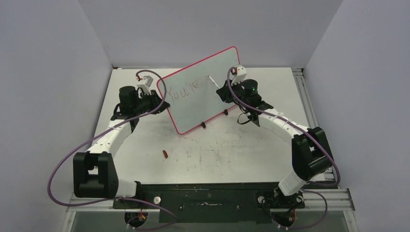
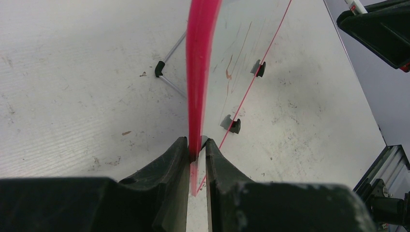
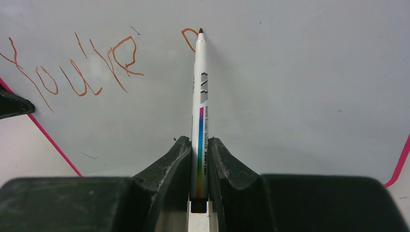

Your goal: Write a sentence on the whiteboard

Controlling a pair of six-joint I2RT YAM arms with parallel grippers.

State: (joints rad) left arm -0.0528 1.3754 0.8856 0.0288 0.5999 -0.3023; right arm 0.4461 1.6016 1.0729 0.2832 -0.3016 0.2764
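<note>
The whiteboard (image 1: pixel 212 104), pale with a pink-red rim, stands tilted at the middle of the table. My left gripper (image 1: pixel 157 100) is shut on its left edge; the left wrist view shows the rim (image 2: pixel 199 72) pinched between the jaws of this gripper (image 2: pixel 197 147). My right gripper (image 3: pixel 198 145) is shut on a white marker (image 3: pixel 199 96) with a rainbow stripe. The marker's tip touches the board beside a fresh curved stroke (image 3: pixel 188 37). The sentence (image 3: pixel 77 67) reads "You're" in reddish-brown, also visible from above (image 1: pixel 183 90). The right gripper (image 1: pixel 221 90) sits in front of the board's right half.
A small reddish cap (image 1: pixel 165 154) lies on the table in front of the board. Two black clip feet (image 1: pixel 203 125) (image 1: pixel 226 113) hold the board's lower edge. A wire stand leg (image 2: pixel 169 53) shows behind it. Grey walls enclose the table; a metal rail (image 1: pixel 304 96) runs along the right.
</note>
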